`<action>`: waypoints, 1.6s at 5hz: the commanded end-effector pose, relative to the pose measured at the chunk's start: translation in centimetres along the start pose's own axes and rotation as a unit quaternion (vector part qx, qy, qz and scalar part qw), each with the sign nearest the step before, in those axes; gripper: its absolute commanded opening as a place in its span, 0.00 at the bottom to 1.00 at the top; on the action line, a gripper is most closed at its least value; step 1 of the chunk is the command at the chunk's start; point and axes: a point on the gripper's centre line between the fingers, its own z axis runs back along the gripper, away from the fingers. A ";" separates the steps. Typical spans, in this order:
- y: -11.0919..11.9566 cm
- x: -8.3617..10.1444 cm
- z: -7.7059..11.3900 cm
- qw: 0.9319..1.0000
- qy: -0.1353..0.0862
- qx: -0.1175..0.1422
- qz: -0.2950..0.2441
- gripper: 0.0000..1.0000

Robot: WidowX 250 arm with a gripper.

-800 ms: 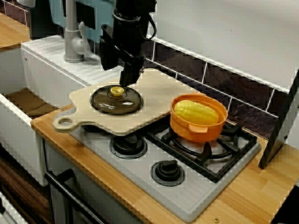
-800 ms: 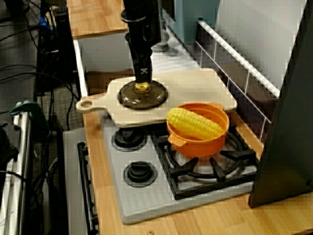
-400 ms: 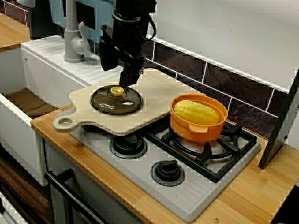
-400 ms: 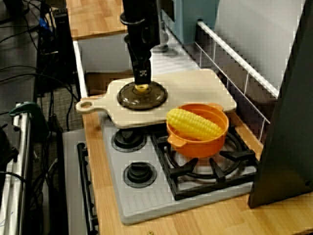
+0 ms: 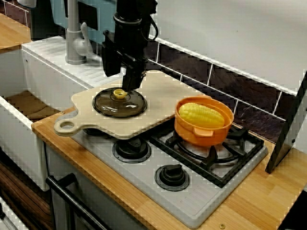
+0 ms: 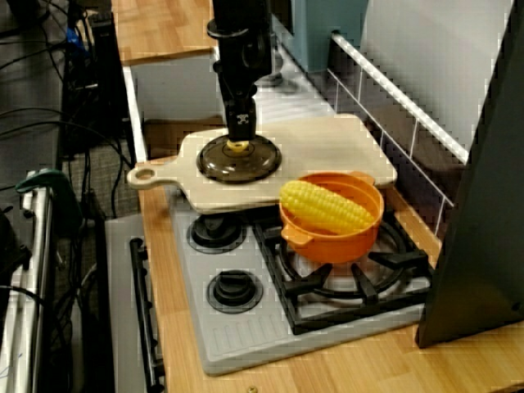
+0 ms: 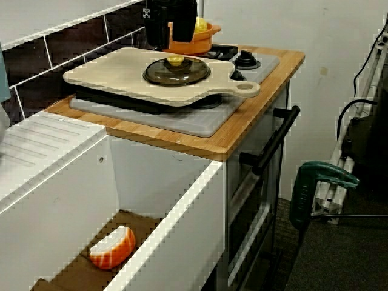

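Fingers [image 5: 129, 79] over lid [image 5: 120, 105], board [image 5: 163, 96] (bare rightward), pot [image 5: 192, 130]

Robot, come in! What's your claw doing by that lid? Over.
Gripper low over the yellow knob, jaws unclear. Lid flat on cutting board. Orange pot with corn off to the side. Over.

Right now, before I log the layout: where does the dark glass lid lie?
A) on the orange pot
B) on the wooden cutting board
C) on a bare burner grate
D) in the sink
B: the dark lid lies flat on the cutting board, apart from the orange pot, which stands uncovered with the corn in it.
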 end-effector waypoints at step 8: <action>-0.5 0.1 -1.3 0.999 -0.046 -0.026 0.006 1.00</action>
